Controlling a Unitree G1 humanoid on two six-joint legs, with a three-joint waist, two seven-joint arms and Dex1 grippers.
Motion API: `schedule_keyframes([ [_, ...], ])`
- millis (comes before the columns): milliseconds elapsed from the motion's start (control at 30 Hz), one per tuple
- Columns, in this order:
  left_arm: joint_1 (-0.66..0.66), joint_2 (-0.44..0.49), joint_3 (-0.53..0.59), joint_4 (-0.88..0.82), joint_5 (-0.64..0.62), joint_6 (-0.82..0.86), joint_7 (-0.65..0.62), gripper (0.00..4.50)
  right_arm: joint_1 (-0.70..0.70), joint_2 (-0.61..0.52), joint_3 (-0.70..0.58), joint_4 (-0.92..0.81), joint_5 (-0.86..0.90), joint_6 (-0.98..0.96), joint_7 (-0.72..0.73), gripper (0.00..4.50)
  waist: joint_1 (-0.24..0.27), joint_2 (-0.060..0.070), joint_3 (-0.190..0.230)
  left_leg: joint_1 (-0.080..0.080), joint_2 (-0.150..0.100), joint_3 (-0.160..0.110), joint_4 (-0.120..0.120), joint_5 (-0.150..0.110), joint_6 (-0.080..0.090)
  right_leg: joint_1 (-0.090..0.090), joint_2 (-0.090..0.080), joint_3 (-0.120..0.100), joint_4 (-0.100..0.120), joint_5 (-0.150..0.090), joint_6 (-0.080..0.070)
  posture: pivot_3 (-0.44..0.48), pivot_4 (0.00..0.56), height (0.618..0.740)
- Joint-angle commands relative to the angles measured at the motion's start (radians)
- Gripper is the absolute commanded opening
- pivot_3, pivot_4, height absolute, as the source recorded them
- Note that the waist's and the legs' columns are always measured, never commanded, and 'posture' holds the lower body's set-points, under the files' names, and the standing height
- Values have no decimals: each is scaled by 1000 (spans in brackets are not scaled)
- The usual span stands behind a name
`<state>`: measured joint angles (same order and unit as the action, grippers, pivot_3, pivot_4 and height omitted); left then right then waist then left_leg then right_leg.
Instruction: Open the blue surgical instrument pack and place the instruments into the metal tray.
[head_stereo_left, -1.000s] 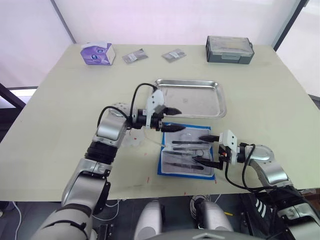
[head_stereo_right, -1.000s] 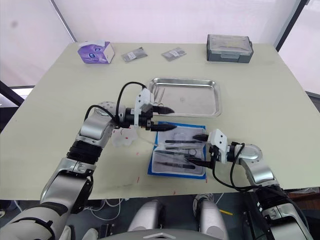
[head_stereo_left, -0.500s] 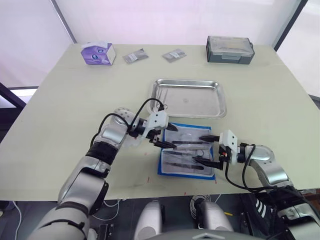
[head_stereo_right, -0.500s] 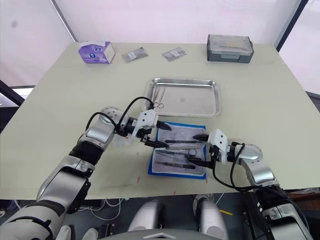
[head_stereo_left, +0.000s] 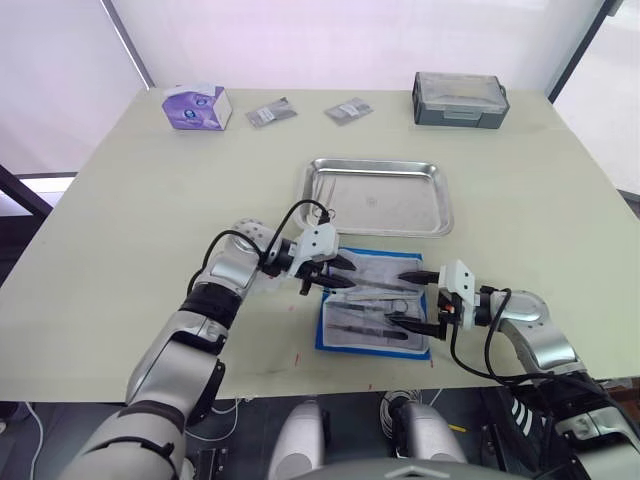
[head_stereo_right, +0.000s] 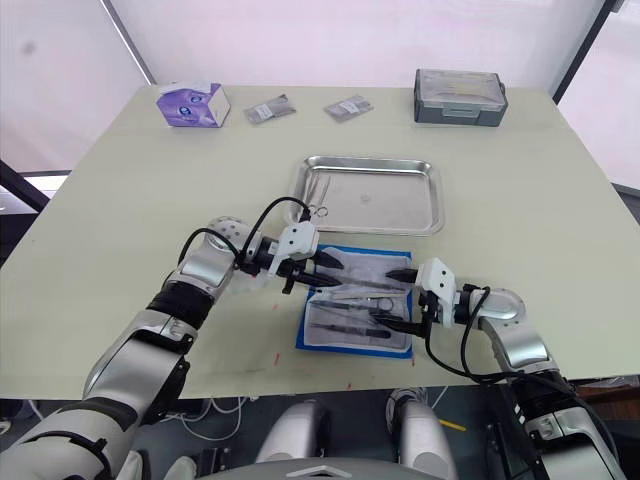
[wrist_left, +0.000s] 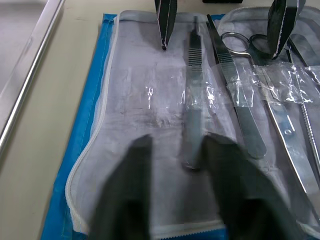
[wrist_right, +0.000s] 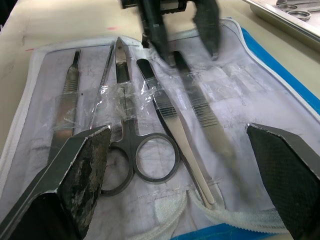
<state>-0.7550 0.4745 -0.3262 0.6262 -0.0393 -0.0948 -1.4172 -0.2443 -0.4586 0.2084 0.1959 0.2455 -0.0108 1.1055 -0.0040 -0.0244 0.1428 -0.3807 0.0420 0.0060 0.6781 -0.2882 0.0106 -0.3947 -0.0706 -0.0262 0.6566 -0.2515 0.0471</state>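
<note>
The blue surgical instrument pack (head_stereo_left: 321, 336) lies open below the metal tray (head_stereo_left: 400, 200), grey-white lining up. Several silver instruments rest on the lining: a straight flat handle (wrist_left: 192, 115), tweezers (wrist_left: 241, 102) and ring-handled scissors (wrist_right: 145, 157). My left gripper (head_stereo_left: 336, 272) is low over the pack's upper left. Its fingers (wrist_left: 132, 195) stand a little apart on either side of the flat handle, and lining shows between one finger and the handle. My right gripper (head_stereo_left: 408, 298) hovers wide open over the pack's right side, holding nothing. A ring-handled instrument (wrist_right: 295, 7) lies at the tray's left end.
At the back of the table are a purple tissue box (head_stereo_left: 196, 106), two grey foil packets (head_stereo_left: 270, 112) (head_stereo_left: 348, 109) and a dark grey lidded box (head_stereo_left: 459, 97). The pack lies close to the table's front edge.
My left gripper dropped from beside the tray's near edge onto the pack. Its fingers narrowed around the flat handle. The right arm stayed still.
</note>
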Motion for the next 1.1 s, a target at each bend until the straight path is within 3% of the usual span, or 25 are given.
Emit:
schedule_keyframes([
  [33, 5, 15, -18, 8, 26, -7, -26, 11, 45, -20, 22, 85, -53, 46, -17, 4500, 0, 0, 0, 0, 0, 0, 0, 0, 0, 0, 0, 0, 0, 0, 0, 0, 150, 727],
  [467, -1, 36, 3, -87, -1, 83, -63, 11, 45, -17, 28, 84, -54, 46, -16, 4500, 0, 0, 0, 0, 0, 0, 0, 0, 0, 0, 0, 0, 0, 0, 0, 0, 150, 727],
  [1100, -11, 142, -18, -425, 35, 327, -49, 11, 43, -15, 32, 91, -57, 43, -13, 4500, -1, 0, 0, 0, 0, 0, 0, 0, 0, 0, 0, 0, 0, 0, 0, 0, 150, 727],
])
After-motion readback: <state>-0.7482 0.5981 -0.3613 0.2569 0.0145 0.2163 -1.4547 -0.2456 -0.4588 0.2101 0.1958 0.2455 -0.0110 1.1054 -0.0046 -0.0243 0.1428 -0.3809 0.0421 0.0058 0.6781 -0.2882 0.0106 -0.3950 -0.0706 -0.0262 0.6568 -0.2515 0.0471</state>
